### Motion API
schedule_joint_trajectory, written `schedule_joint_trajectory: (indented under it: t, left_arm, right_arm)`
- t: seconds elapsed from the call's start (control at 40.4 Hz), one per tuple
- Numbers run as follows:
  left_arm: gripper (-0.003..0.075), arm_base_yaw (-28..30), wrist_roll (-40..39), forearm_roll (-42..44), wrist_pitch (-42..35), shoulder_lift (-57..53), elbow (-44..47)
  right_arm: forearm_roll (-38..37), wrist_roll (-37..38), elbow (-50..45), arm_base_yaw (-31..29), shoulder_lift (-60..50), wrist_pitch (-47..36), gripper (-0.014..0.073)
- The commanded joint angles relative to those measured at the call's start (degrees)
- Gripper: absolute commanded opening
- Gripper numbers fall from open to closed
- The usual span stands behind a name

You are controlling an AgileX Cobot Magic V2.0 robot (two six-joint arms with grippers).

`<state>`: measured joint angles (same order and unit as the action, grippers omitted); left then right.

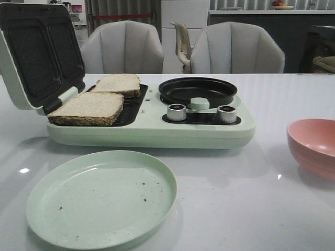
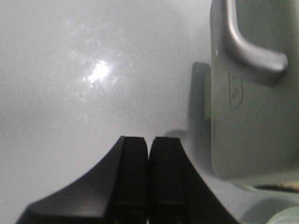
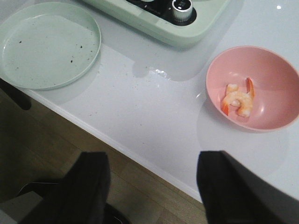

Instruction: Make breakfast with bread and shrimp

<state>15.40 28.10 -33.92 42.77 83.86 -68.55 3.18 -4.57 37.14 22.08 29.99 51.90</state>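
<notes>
Two bread slices lie side by side in the open sandwich maker: the near slice [image 1: 88, 107] and the far slice [image 1: 118, 83]. The shrimp [image 3: 239, 99] lie in the pink bowl [image 3: 275, 70], which also shows at the right edge of the front view [image 1: 313, 146]. My left gripper [image 2: 149, 142] is shut and empty, well above the white table beside the machine's lid [image 2: 254, 116]. My right gripper [image 3: 152, 158] is open and empty, held above the table's front edge, short of the bowl. Neither gripper shows in the front view.
The pale green breakfast machine [image 1: 152, 130] has a raised lid [image 1: 36, 52], a round black pan [image 1: 198, 90] and two knobs [image 1: 177, 112]. An empty pale green plate [image 1: 102, 196] with crumbs sits in front of it. Chairs stand behind the table.
</notes>
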Motion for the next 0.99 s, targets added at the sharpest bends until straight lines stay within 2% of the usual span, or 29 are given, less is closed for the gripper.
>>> schedule_joint_trajectory:
  t: [0.0,0.396,0.965]
  left_arm:
    - [0.0101,0.2,1.2,-5.1,-2.9,3.1,-6.4]
    - [0.0101,0.0,1.8,-15.6,3.3,17.8,-22.6]
    - [0.0101,-7.9,1.8,-15.5,3.4,19.2,-24.7]
  right_arm:
    - [-0.1,0.2,1.5,-0.3,0.1,-3.4,0.0516]
    - [-0.1,0.2,1.5,-0.3,0.1,-3.4,0.0516]
    - [-0.1,0.2,1.5,-0.3,0.1,-3.4,0.0516]
